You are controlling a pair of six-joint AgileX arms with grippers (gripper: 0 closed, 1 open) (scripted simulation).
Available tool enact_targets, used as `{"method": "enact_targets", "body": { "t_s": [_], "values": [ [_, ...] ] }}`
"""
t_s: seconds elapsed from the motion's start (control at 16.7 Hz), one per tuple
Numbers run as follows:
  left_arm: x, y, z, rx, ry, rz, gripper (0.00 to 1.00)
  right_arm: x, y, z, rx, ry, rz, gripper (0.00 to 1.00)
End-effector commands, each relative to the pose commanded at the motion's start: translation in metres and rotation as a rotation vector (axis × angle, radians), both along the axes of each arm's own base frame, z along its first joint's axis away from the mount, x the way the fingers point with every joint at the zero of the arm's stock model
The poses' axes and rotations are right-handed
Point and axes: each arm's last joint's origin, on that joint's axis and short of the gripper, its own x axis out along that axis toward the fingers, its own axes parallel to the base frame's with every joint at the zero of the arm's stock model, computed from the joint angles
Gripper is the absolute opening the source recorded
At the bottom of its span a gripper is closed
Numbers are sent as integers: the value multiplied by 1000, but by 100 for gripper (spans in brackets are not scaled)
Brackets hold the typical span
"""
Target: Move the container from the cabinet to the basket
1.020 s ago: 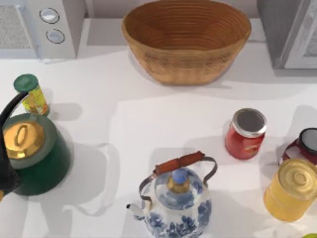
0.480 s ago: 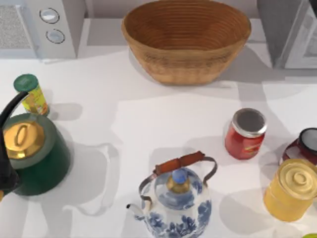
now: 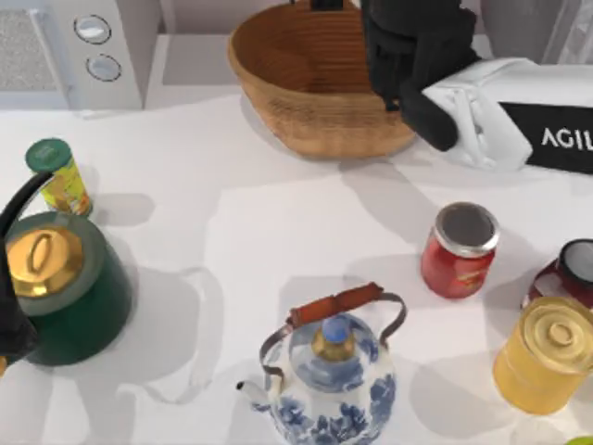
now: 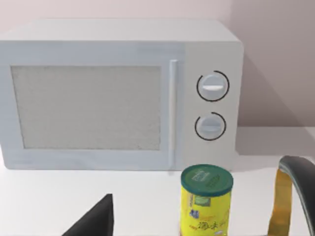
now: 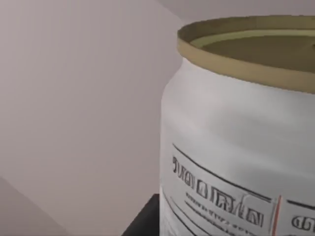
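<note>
right arm: reaches in from the top view's right, its white forearm over the far right of the tabletop (image 3: 278, 232), its black wrist over the right half of the basket (image 3: 296, 83)
right gripper: hidden below that wrist; whether it is clenched or released cannot be told, though the container sits right against the wrist camera
container: one, whitish-grey body with printed lines and a dull gold-green lid (image 5: 236, 128), upright in the right wrist view, a plain wall behind it
basket: one, tan woven oval at the far middle of the tabletop; the part of its inside in view holds nothing
cabinet: one, grey, at the far right corner (image 3: 519, 28), largely covered by the arm
left arm: parked at the near left edge, a dark gripper tip (image 4: 96, 219) facing the microwave
microwave: one, pale, two round knobs (image 4: 118, 93)
green-lidded yellow can: one, just in front of the microwave (image 4: 205, 201)
kettles: two, a green one with gold lid at left (image 3: 65, 287), a blue-and-white one at near centre (image 3: 329, 375)
red jars: two, one silver-lidded right of centre (image 3: 459, 248), one at the right edge (image 3: 570, 273)
yellow canister: one, near right (image 3: 547, 352)
</note>
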Motion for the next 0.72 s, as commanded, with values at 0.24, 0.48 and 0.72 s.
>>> {"method": "enact_targets", "body": {
  "t_s": [0.24, 0.48, 0.72],
  "values": [
    [0, 0, 0, 0, 0, 0, 100, 8, 19, -16, 0, 0, -2, 0],
    [0, 0, 0, 0, 0, 0, 100, 8, 17, -21, -6, 12, -3, 0],
    [0, 0, 0, 0, 0, 0, 100, 19, 18, -24, -3, 8, -6, 0]
  ]
}}
